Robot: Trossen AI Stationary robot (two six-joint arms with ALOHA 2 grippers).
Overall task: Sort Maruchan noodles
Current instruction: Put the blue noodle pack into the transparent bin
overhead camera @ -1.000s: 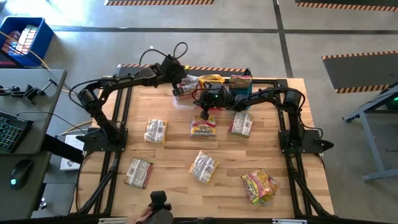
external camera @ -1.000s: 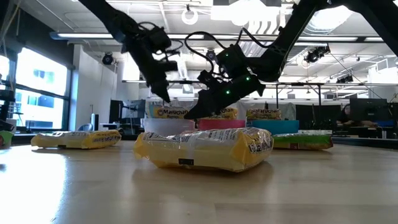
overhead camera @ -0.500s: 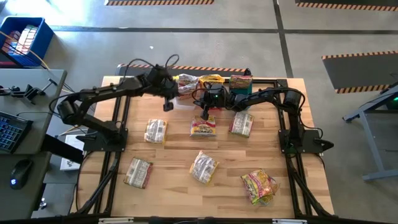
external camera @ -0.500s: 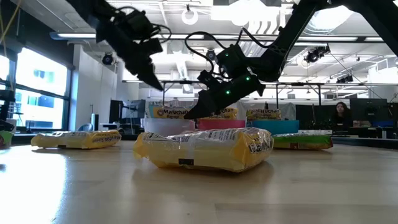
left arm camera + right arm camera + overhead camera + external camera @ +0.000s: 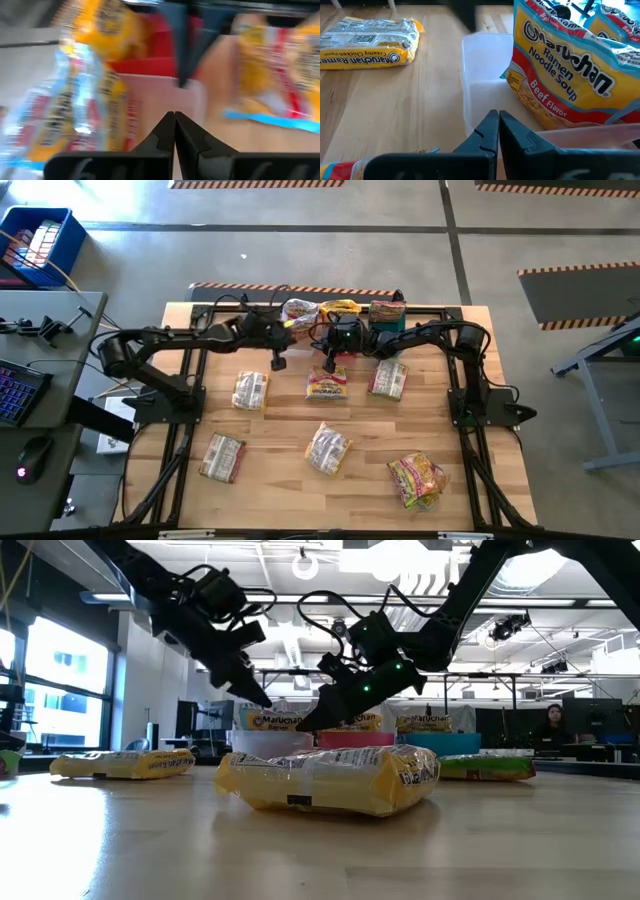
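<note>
Several Maruchan noodle packets lie flat on the wooden table: a silvery one (image 5: 250,390), an orange one (image 5: 326,385), another (image 5: 388,378), and more nearer the front (image 5: 328,448). A beef packet (image 5: 560,75) stands in the clear bin (image 5: 480,90). My left gripper (image 5: 279,362) hangs shut and empty above the table, near the bins and between the silvery and orange packets. My right gripper (image 5: 328,365) is shut and empty, slanting down over the far edge of the orange packet and pointing at the clear bin.
Three bins stand in a row at the table's far edge: clear (image 5: 300,320), red (image 5: 340,308) and teal (image 5: 388,315), each with packets in it. A reddish-pink packet (image 5: 418,478) lies at the near right. Bare wood shows between the packets.
My left gripper has drawn back from above the clear bin toward the table's near edge and sunk a little, tipping to a flatter slant. It has stayed shut and empty. My right arm has kept still.
</note>
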